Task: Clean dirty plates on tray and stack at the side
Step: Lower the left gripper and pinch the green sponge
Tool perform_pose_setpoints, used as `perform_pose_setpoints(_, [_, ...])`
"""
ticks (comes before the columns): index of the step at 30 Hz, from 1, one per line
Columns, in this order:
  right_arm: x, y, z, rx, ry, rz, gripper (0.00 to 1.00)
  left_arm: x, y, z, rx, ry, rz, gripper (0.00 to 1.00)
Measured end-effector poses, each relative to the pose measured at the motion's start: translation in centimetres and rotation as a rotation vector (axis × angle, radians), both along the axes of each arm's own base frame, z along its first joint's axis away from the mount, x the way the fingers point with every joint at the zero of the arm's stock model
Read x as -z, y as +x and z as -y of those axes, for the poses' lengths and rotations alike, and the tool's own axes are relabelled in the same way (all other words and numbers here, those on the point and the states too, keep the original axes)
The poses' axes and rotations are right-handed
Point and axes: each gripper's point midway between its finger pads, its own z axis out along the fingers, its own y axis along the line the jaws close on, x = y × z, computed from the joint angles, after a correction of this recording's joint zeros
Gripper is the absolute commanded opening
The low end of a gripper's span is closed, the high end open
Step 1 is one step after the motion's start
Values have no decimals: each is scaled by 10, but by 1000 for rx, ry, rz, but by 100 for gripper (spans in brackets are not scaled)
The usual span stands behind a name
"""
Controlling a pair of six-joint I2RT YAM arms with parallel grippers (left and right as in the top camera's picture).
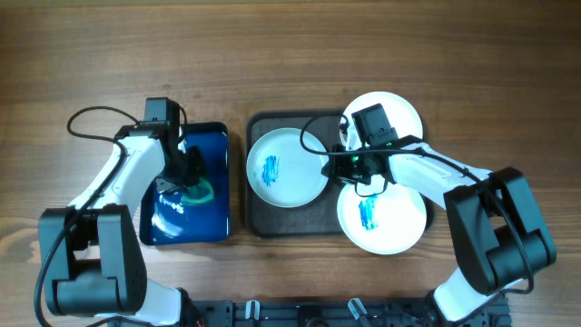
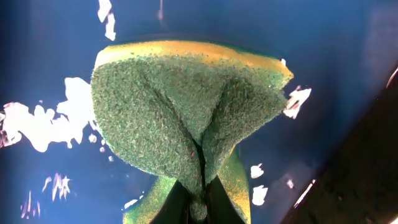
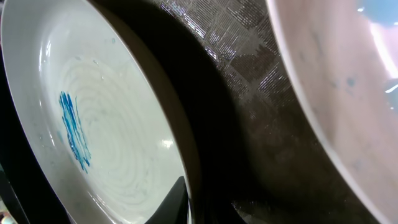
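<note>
A white plate with a blue smear (image 1: 286,168) lies on the dark tray (image 1: 272,224). My right gripper (image 1: 338,166) is shut on its right rim; the right wrist view shows that plate (image 3: 106,124) with its edge clamped in the gripper (image 3: 202,210). A second smeared plate (image 1: 381,216) rests at the tray's lower right, under the right arm. A plain white plate (image 1: 395,111) sits at the upper right. My left gripper (image 1: 186,182) is shut on a green and yellow sponge (image 2: 186,106), folded between the fingers (image 2: 171,208).
A smaller deep-blue tray (image 1: 209,145) lies left of the dark tray, with the sponge and left gripper over it; its wet floor (image 2: 323,50) shows white glints. Bare wooden table surrounds everything.
</note>
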Motion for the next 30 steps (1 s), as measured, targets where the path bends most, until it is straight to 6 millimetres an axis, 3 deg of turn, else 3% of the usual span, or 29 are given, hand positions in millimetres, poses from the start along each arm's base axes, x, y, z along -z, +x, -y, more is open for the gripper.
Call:
perform_pose_setpoints(12, [0,0,0,0,0,-1,11,-5,-2,8,2,-45,2,4])
perform_pose_setpoints(14, [0,0,0,0,1,-1,11,-22,2,9,4,-51,61,4])
perform_pose_setpoints(18, [0,0,0,0,1,-1,11,-78,11,10,20,-37,264,4])
perform_pose_setpoints(21, [0,0,0,0,1,-1,11,-110,7,10,33,-2,364,4])
perform_pose_setpoints(26, [0,0,0,-1,2,-2,11,-116,-12,-7,9,194,336,4])
perform_pose_setpoints(30, [0,0,0,-1,2,-2,11,-119,-14,-15,-27,321,342,4])
